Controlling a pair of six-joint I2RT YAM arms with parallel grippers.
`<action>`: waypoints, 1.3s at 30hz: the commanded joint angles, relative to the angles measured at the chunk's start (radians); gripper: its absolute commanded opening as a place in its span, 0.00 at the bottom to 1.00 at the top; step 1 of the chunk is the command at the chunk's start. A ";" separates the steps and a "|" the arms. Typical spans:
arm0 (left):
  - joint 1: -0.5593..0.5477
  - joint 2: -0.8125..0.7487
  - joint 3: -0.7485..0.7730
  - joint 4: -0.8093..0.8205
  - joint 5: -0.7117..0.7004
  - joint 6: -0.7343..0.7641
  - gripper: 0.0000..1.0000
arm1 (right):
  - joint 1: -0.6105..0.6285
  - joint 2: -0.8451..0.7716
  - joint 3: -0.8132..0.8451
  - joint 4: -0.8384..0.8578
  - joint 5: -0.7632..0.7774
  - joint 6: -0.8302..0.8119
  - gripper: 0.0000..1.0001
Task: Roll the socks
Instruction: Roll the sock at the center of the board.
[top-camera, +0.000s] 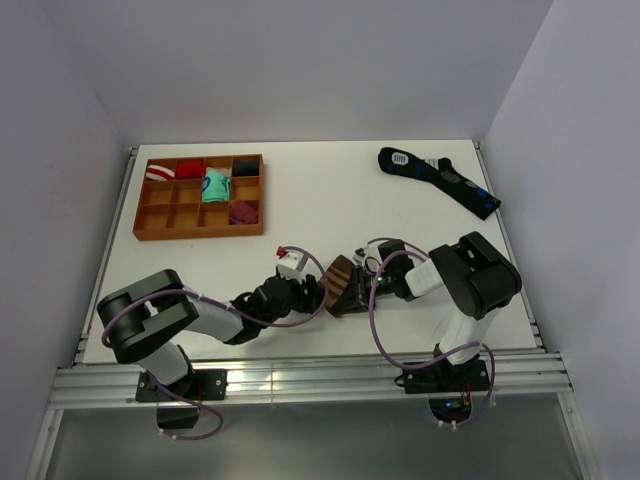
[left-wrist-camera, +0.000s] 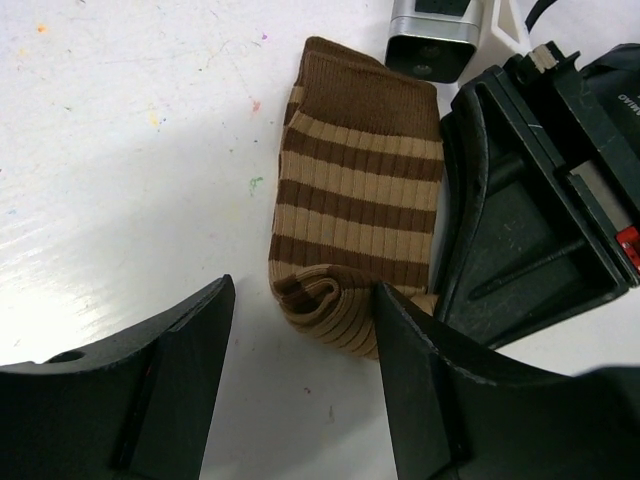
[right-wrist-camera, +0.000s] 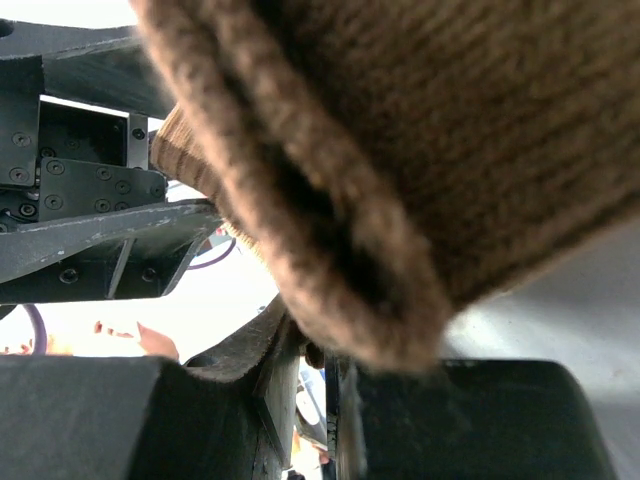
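since the brown striped sock (left-wrist-camera: 355, 200) looks like soft, light ribbed knit that would slump and unroll, its curled end, lying between the spread fingers of the left pincer (left-wrist-camera: 302, 335), seems best pinched across the roll; the right pincer (top-camera: 366, 283) touches the sock's far edge, its grip impossible to tell.

White lettering (left-wrist-camera: 628, 100) on the black housing (left-wrist-camera: 590, 130), upper right of the left wrist view, was cut off. The white patch (top-camera: 398, 157) on the dark sock (top-camera: 445, 180) could not be read.
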 joint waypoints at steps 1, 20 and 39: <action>-0.007 0.029 0.049 -0.027 -0.023 0.000 0.64 | -0.012 0.015 -0.020 -0.019 0.041 -0.015 0.01; -0.016 0.135 0.156 -0.180 -0.109 -0.068 0.43 | -0.012 0.000 -0.011 -0.075 0.083 -0.053 0.01; -0.018 0.166 0.325 -0.596 -0.004 -0.129 0.06 | -0.009 -0.218 -0.030 -0.224 0.383 -0.125 0.32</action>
